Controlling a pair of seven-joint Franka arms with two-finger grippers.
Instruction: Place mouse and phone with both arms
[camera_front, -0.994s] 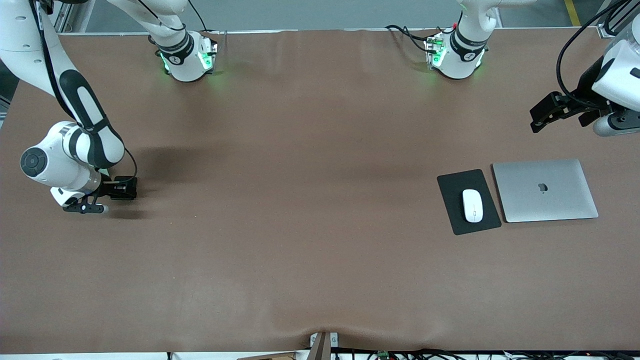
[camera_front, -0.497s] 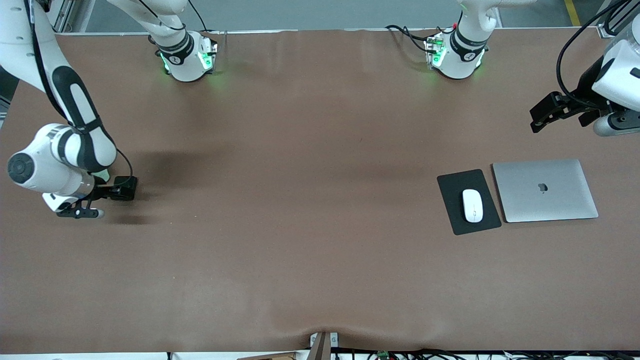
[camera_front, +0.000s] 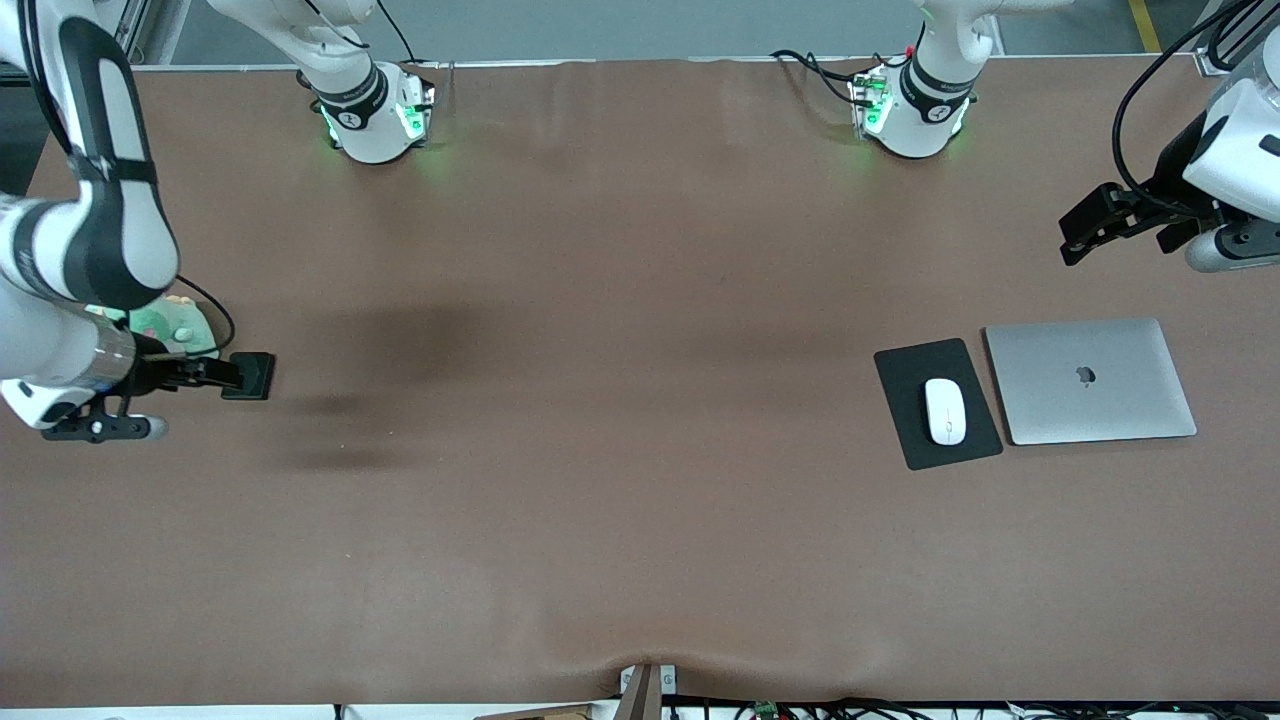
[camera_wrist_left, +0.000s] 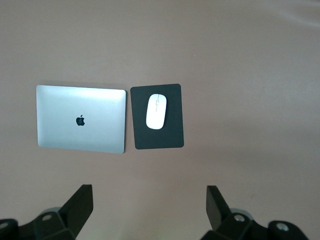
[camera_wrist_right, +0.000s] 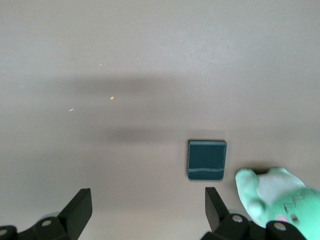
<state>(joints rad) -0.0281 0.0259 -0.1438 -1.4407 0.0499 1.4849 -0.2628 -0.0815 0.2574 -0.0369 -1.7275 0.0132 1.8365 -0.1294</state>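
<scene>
- Black right gripper: fingers spread wide, nothing between them, up over the brown table at the right arm's end.
- I see the phone flat on the cloth under it, let go. Dark glossy slab, rounded corners, thin pale line across one end. No writing I can read.
- Pale green soft toy just beside the phone, matte plush look, a pink patch on it. Touching or not, I can't tell.
- Left gripper: black fingers also wide apart, empty, hanging over bare table at the left arm's end. That arm is waiting.
- Mouse: white glossy oval with a thin grey centre line, sitting on the mouse pad, a matte black rectangle lying slightly skewed.
- Laptop: closed silver metal lid, Apple logo at its middle, just beside the pad toward the left arm's end, with a narrow gap.
- Table cover is smooth brown sheet, slightly rippled at the edge nearest the front camera.
</scene>
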